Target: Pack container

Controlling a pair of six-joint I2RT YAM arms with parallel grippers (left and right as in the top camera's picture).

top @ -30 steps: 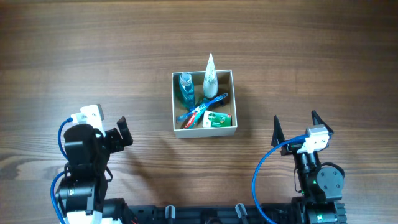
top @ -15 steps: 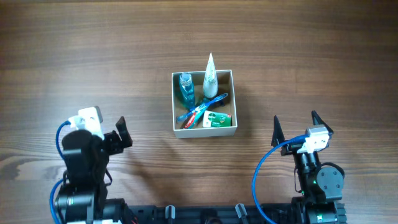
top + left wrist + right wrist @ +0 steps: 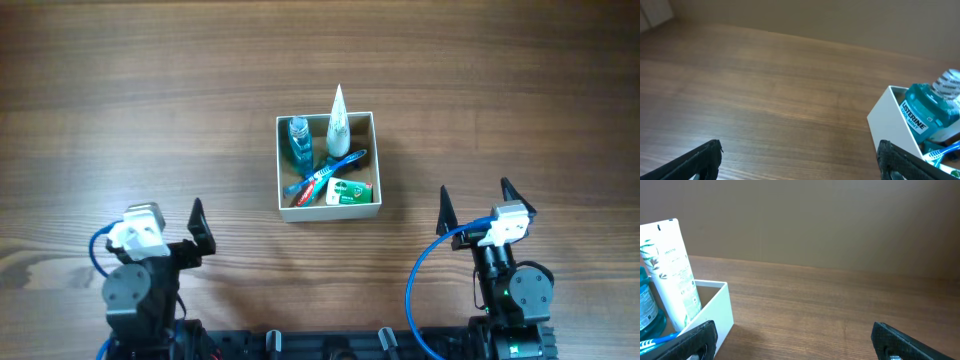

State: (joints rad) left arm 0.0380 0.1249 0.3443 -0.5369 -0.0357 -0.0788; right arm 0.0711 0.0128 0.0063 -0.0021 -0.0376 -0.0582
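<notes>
Nearest you, your left tool [image 3: 165, 210] and right tool [image 3: 474, 192] sit at the near edge of the wood surface [image 3: 520, 90], each spread wide and gripping nothing. Farther out, between the two and well apart from both, the container [image 3: 330, 214] rests mid-surface. It holds a blue Listerine bottle [image 3: 299, 142], a white tube [image 3: 338, 120] standing at its far wall, a toothbrush crossing a toothpaste tube and a green packet [image 3: 350, 192].

Bare tabletop [image 3: 150, 80] surrounds the container [image 3: 330, 214] on every side; inside, the white tube [image 3: 338, 118] and blue bottle [image 3: 298, 142] rise above its wall toward the tabletop's far edge.
</notes>
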